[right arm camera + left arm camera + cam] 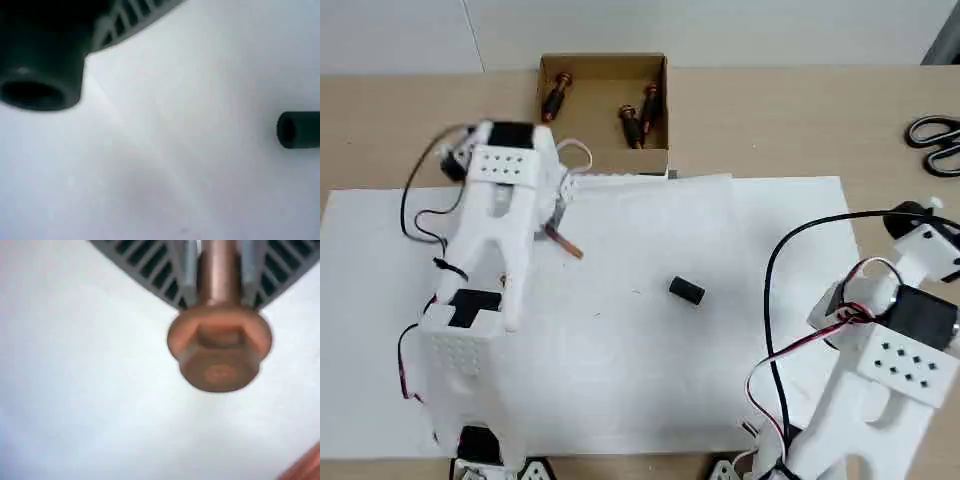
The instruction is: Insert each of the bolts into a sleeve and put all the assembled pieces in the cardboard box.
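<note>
While the left gripper clamps the bolt by its shank and the right gripper pinches a sleeve, their axes should line up before any push

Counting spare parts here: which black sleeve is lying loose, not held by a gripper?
The loose sleeve, lying on its side on the white sheet with nothing touching it. The other sleeve is clamped in the right gripper.
</note>
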You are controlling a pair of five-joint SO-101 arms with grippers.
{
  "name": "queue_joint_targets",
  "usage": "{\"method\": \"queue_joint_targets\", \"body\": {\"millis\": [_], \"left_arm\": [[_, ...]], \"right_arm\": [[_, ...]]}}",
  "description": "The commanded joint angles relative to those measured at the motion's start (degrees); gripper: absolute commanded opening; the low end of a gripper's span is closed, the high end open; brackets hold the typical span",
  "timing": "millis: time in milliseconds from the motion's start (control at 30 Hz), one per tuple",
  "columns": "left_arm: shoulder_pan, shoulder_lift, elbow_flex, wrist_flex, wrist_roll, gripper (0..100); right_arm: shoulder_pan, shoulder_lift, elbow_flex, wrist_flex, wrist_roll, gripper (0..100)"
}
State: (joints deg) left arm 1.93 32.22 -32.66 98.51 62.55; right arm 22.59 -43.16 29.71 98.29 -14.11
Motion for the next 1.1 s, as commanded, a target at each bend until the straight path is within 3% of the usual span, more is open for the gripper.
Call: {"method": "queue_joint_targets", "body": {"millis": [0, 200, 433, 767, 1067], "left_arm": [[-1.5, -0.9, -9.9, 1.8, -6.5, 1], [-2.5, -0.9, -16.3, 1.8, -22.5, 1], [-1.1, -9.9, -20.3, 1.9, -32.3, 1], [5.5, -36.4, -14.0, 1.8, -39.4, 1], [5.5, -58.9, 6.9, 1.5, -42.7, 1]], "right_arm": [[-0.9, -1.5, -0.6, -0.4, 2.4, 0.5], [-6.2, -5.6, -4.1, -1.5, 3.0, 0.4], [-18.2, -14.6, -5.6, -5.4, 7.1, 0.4], [-20.3, -27.1, -5.6, -4.2, 16.5, 0.4], [-20.0, -36.5, -3.0, -3.9, 22.8, 0.4]]}}
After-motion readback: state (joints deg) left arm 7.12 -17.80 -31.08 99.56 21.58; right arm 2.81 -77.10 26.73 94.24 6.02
